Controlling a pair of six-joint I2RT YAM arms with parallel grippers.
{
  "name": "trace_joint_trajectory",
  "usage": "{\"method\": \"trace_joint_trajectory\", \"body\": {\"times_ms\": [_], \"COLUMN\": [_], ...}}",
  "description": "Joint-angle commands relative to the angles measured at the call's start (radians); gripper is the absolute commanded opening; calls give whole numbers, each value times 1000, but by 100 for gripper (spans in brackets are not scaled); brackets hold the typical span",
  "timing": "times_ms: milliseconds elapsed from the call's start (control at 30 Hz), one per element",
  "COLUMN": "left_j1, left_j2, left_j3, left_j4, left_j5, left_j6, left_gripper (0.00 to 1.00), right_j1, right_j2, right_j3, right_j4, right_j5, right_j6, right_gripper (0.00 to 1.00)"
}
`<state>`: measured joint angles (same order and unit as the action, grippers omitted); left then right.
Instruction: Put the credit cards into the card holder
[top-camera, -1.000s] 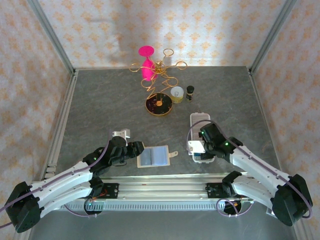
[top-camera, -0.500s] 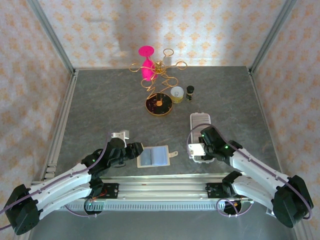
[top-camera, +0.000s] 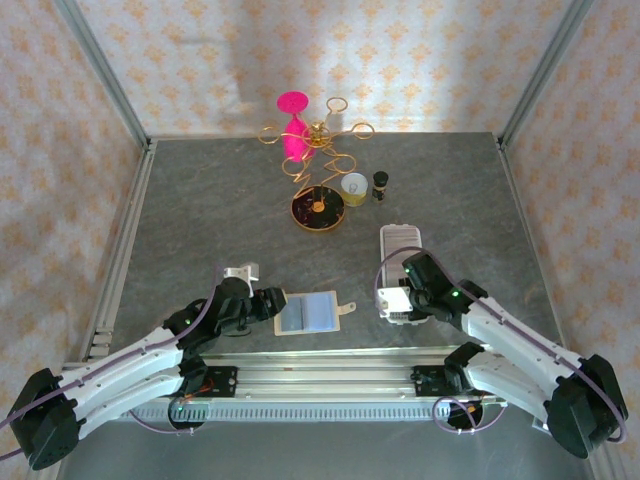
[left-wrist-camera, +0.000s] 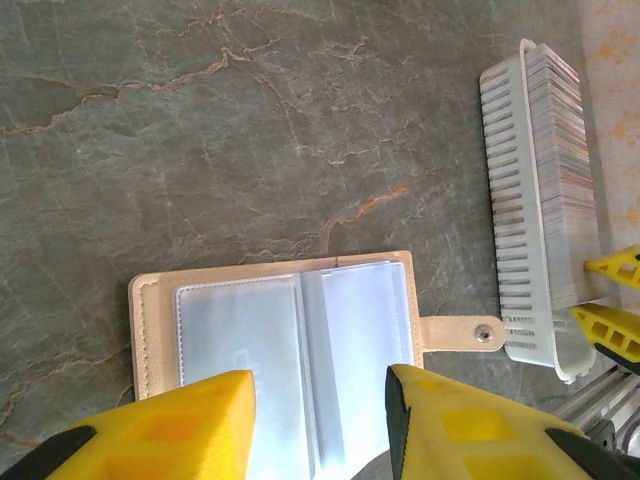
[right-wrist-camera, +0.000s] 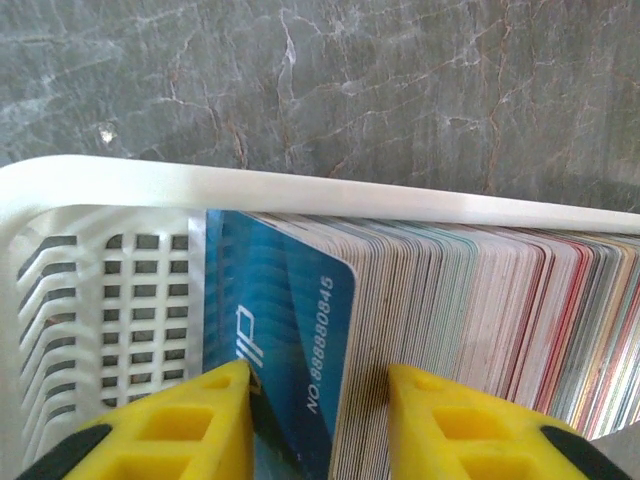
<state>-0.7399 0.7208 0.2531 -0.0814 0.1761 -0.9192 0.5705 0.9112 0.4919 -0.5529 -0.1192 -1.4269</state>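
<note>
Though the left arm barely stirs over this last second, the right gripper (right-wrist-camera: 318, 378) changes plainly: its yellow jaws, wide a moment ago, now stand much closer, straddling the front blue credit card (right-wrist-camera: 285, 300) at the lower end of the white tray (right-wrist-camera: 250, 185), low and right of centre in the overhead view. That card stands on edge, leaning a little off the packed row of cards (right-wrist-camera: 480, 300) behind it. A few pale card edges sit between it and one finger, so I cannot tell whether the pinch takes one card, several, or has not yet bitten. The left gripper (left-wrist-camera: 320, 378) hovers with its jaws spread over the edge of the card holder (left-wrist-camera: 290, 330), which lies open and flat on the grey table (left-wrist-camera: 200, 120), low in the middle of the overhead view, its snap tab (left-wrist-camera: 470, 333) pointing toward the tray. To my eye the pick is only starting, and no card has reached the holder yet.
</note>
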Motion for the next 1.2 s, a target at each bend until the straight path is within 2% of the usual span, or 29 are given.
{"method": "trace_joint_trajectory", "body": {"times_ms": [0,467,767,900,1167], "left_j1": [-3,-4,-5,-4,-4], "left_j2": [-21,-27,-27,-25,-10], "left_j3": [-10,-23,-26,-28,-26], "left_j4": [0,6,11,15,29], "left_j5": [0,11,17,19,24], "left_j6": [-16,-27,-29,-32,-32], "left_gripper": [40,38,36,35,34], "right_j1": [-6,-5,-6,-5,-6], "right_j2": [-8,-35,-44,-56,-56], "right_j3": [17,27,33,27,20], "right_j4": [-24,-50,-44,-41,-31], "right_j5": [53,52,57,57,60], "right_j6": [-4,3,2,2,3], "right_gripper": [30,25,26,32,31]}}
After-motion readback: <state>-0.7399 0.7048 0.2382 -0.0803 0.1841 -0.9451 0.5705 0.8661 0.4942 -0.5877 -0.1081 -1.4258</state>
